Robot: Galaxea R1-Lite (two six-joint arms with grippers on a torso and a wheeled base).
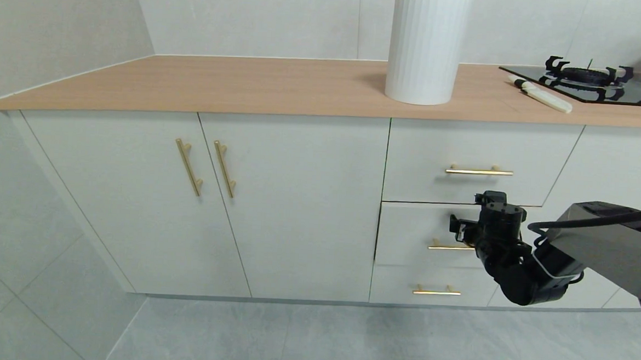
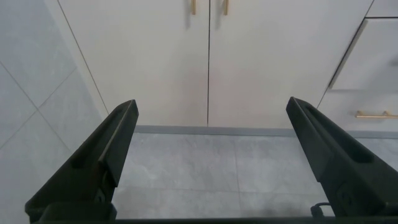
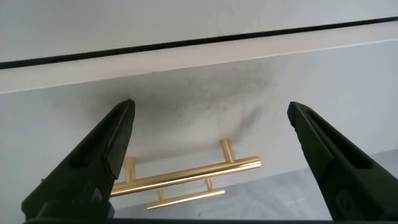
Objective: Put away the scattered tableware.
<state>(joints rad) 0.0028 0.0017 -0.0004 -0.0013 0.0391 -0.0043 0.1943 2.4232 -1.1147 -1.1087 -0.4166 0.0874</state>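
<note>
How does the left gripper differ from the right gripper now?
The left gripper stands back from the cupboard doors; the right gripper is close to the middle drawer. The right gripper aims at a gold handle; the left gripper aims below the doors' handles. Both are open and empty.

Head overlooks cabinets (image 1: 297, 201); wrists low, near: left doors (image 2: 143, 62), right drawer handle (image 3: 186, 176).

I'm seeing a home kitchen: wood countertop (image 1: 237, 85), gas hob (image 1: 583, 77), white cabinets (image 1: 297, 211), drawers (image 1: 465, 146), tiled walls (image 1: 252, 17).
</note>
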